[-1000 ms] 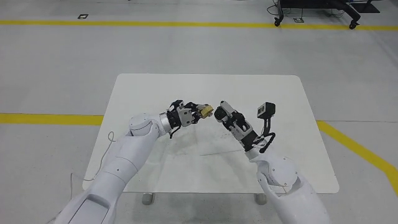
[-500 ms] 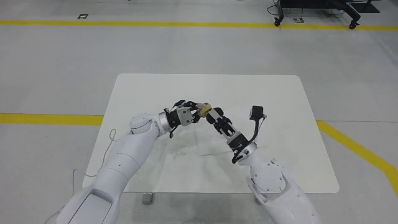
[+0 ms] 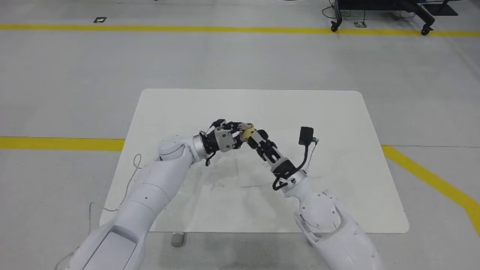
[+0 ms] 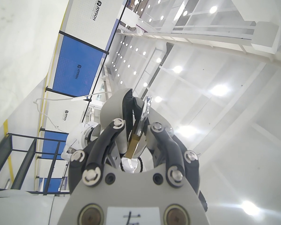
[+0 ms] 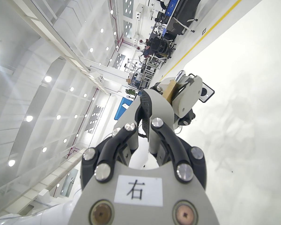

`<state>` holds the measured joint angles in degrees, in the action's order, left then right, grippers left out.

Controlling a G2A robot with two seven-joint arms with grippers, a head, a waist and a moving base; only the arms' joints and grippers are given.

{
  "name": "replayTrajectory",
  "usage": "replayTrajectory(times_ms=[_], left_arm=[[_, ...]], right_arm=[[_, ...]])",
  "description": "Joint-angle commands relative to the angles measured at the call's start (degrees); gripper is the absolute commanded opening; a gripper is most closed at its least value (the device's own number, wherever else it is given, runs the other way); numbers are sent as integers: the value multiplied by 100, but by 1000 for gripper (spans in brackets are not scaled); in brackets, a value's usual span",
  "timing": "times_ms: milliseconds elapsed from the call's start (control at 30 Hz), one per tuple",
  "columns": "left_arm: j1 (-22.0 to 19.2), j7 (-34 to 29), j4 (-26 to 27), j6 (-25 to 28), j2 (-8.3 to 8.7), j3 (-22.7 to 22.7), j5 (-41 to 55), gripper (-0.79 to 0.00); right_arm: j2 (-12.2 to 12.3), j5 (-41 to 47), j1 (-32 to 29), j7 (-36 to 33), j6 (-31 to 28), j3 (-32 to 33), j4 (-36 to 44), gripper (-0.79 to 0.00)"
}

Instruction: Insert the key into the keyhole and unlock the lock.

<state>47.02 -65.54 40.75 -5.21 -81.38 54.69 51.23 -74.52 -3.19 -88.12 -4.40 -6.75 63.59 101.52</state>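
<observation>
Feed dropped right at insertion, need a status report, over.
Left pincer shut on lock, held over table. Right pincer shut, tip right at the lock. Cannot tell if key is in. Nothing in the way.

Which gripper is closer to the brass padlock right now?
Left. The left gripper is shut on the padlock; the right gripper is just beside it, tips pointing at it.
</observation>
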Motion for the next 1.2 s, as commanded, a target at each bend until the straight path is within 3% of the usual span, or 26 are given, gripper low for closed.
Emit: replayTrajectory(times_ms=[0, 67, 133, 267, 333, 467, 767, 900, 1067, 1100, 1167], left_arm=[[5, 114, 12, 161, 8, 43, -41, -785], [13, 284, 43, 364, 23, 85, -159, -785], [57, 359, 120, 512, 35, 138, -186, -785], [94, 693, 300, 824, 78, 143, -659, -785], [142, 795, 434, 896, 91, 127, -843, -785], [235, 836, 646, 963, 117, 149, -1012, -785], [382, 819, 906, 929, 166, 259, -1126, -785], [416, 812, 971, 900, 174, 278, -1161, -785], [438, 795, 1018, 881, 174, 281, -1199, -785], [445, 786, 1020, 861, 173, 280, -1188, -785], [460, 734, 1027, 791, 166, 260, -1165, -785]], right_arm=[[20, 243, -102, -213, -100, 105, 92, -573], [53, 618, -225, -581, -204, 268, 176, -462], [91, 988, -337, -983, -251, 460, 221, -431], [150, 1949, -390, -1970, -24, 726, 129, -443], [166, 2384, -293, -2427, 195, 794, -31, -508], [174, 2954, -68, -2967, 472, 820, -358, -517], [145, 3479, 402, -3157, 821, 727, -984, -520], [142, 3592, 486, -3157, 866, 725, -1125, -579], [142, 3778, 556, -3230, 927, 732, -1252, -720], [141, 3838, 579, -3248, 952, 737, -1295, -785], [138, 3937, 628, -3261, 1002, 745, -1379, -785]])
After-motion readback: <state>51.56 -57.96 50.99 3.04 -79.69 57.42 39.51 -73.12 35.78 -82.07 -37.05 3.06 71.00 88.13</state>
